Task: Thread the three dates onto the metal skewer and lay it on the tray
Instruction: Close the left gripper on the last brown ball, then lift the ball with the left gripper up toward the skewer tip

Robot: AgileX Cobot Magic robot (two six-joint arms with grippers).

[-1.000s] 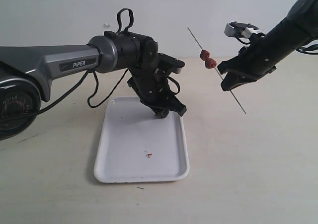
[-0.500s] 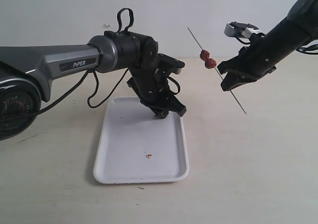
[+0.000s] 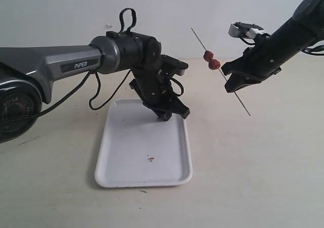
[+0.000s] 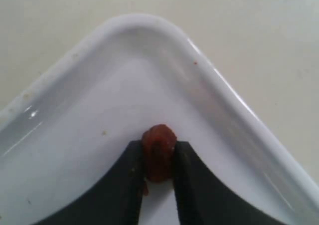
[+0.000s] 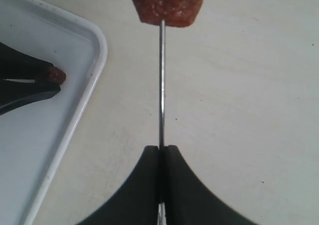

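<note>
Left pincer (image 3: pixel 174 114) is gripping one date (image 4: pixel 158 152) over a corner of the tray (image 3: pixel 116 172). Right pincer (image 5: pixel 161 150) is clamping the skewer (image 5: pixel 161 85), holding it tilted above the surface (image 3: pixel 253 162), right of the tray, two dates (image 3: pixel 211 59) threaded near its upper end.

The left arm (image 3: pixel 76 61) reaches in from the left and its fingers (image 3: pixel 174 109) fill the tray's (image 3: pixel 126 152) far right corner; the tray's near half lies open but for a red crumb (image 3: pixel 151 158); the skewer (image 3: pixel 240 101) slants in mid-air right of the tray, bare counter (image 3: pixel 253 167) beneath it.
</note>
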